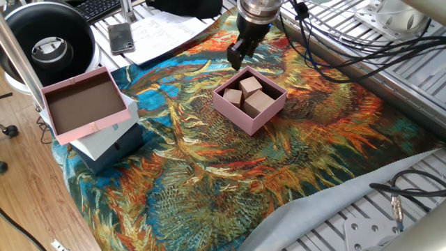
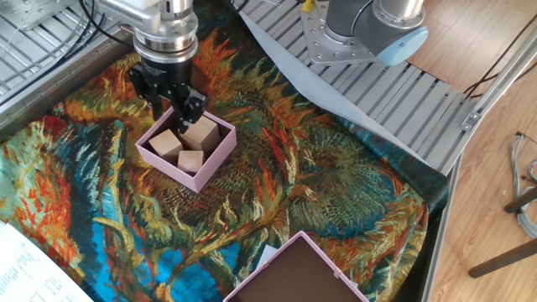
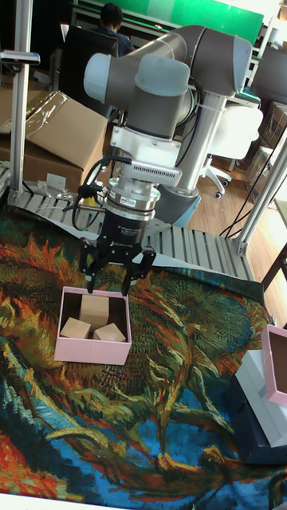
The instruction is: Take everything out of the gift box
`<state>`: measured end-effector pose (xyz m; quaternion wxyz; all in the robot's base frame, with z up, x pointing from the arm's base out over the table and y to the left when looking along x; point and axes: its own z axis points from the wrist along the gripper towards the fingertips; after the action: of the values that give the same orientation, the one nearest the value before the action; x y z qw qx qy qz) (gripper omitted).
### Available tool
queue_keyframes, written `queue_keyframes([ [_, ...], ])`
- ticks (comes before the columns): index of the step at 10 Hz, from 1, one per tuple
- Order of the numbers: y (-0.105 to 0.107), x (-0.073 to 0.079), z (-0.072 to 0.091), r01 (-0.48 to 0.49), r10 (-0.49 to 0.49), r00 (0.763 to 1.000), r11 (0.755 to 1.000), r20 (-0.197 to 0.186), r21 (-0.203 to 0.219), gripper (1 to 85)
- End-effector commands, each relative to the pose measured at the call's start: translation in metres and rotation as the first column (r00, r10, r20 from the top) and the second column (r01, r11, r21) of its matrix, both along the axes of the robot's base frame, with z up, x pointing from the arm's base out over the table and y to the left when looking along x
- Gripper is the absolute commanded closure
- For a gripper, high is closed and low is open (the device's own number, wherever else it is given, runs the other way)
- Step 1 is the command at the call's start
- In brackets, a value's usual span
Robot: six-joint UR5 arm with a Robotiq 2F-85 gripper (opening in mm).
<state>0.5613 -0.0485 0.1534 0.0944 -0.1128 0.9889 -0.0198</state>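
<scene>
The gift box [image 1: 235, 114] is a small pale-pink square box on the patterned cloth, also seen as the gift box [image 2: 167, 168] and the gift box [image 3: 88, 351]. Three tan wooden blocks lie inside it: a large one [image 1: 259, 102], a middle one [image 1: 251, 86] and a small one [image 1: 232, 96]. In the tall fixed view the blocks [image 3: 94, 309] sit close together. My gripper [image 1: 240, 57] [image 2: 174, 107] [image 3: 117, 280] hangs open over the box's far edge, pointing down, with nothing between its fingers.
A larger pink-rimmed brown tray [image 1: 83, 104] rests on a white and dark blue box [image 1: 111, 143] at the cloth's left edge. A phone [image 1: 120, 37], papers and a black round device [image 1: 49, 42] lie behind it. Cables [image 1: 348, 42] run over the metal table rails.
</scene>
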Motion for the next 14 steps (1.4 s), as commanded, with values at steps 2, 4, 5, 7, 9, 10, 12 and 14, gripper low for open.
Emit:
queue_keyframes([
  [2, 0.007, -0.02, -0.014, -0.104, 0.105, 0.993, 0.994, -0.045, 0.014, 19.0],
  [4, 0.008, -0.028, -0.027, -0.16, 0.161, 0.987, 0.987, -0.027, 0.026, 18.7],
  [5, 0.006, -0.03, -0.031, -0.175, 0.175, 0.984, 0.984, -0.023, 0.025, 17.3],
  [7, -0.002, -0.029, -0.037, -0.181, 0.181, 0.983, 0.984, -0.019, 0.003, 17.3],
  [9, -0.002, -0.025, -0.044, -0.148, 0.148, 0.989, 0.989, 0.01, 0.025, 14.7],
  [10, 0.0, -0.027, -0.046, -0.09, 0.09, 0.996, 0.995, 0.0, 0.044, 12.7],
  [12, -0.006, -0.024, -0.048, -0.045, 0.044, 0.999, 0.998, 0.019, 0.042, 12.7],
  [14, -0.008, -0.023, -0.059, -0.047, 0.045, 0.998, 0.998, 0.032, 0.047, 13.0],
])
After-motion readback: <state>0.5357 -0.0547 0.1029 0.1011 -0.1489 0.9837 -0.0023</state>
